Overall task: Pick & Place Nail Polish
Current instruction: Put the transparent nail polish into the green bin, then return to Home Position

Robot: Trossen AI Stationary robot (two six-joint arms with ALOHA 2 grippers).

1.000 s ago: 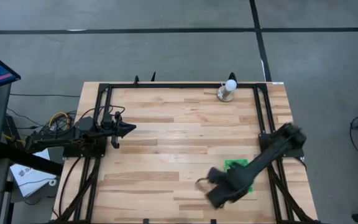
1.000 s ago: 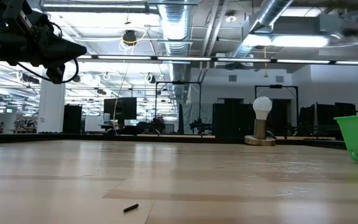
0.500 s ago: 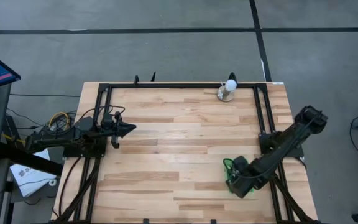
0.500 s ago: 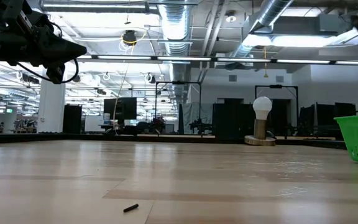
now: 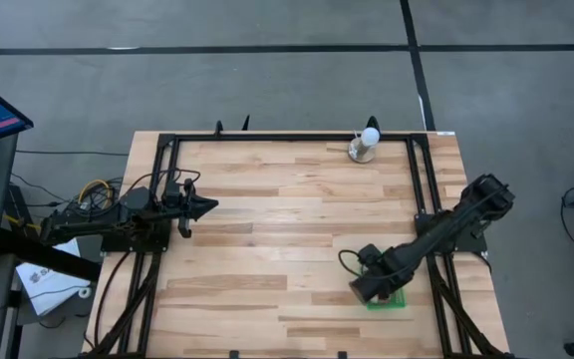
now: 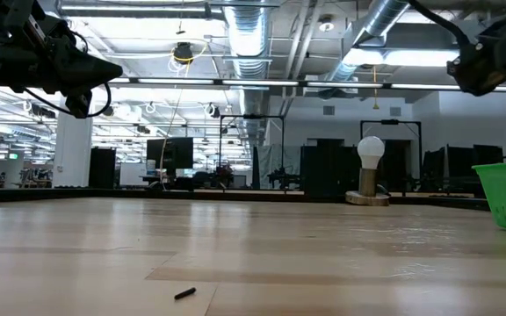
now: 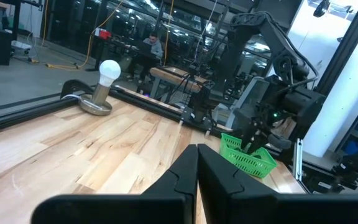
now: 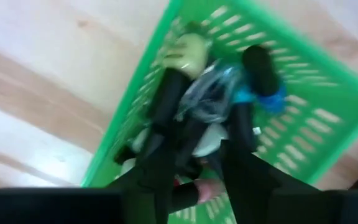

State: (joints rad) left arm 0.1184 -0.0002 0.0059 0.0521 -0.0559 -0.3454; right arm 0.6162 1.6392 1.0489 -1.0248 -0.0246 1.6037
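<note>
Overhead, the right tool (image 5: pixel 365 290) hung over the green basket (image 5: pixel 392 301) at the desk's (image 5: pixel 267 229) five o'clock, fingers slightly parted, gripping nothing clearly; nail polish bottles (image 8: pixel 216 106) lay inside. The left tool (image 5: pixel 205 206) waited closed at nine o'clock.

nail polish bottles (image 8: pixel 211 102) lie jumbled inside the green basket (image 8: pixel 328 118)

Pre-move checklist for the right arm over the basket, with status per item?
1. Right pincer above the green basket: ok.
2. Nail polish bottles lying inside the basket: ok.
3. Right pincer grip state: open; whether still opening, cannot tell, the wrist view is blurred.
4. Left pincer parked at the table's left side, apart from the basket: ok.
5. White bulb on its metal base at the far edge, off the right arm's path: ok.
6. Bottles left on the table: none seen.
</note>
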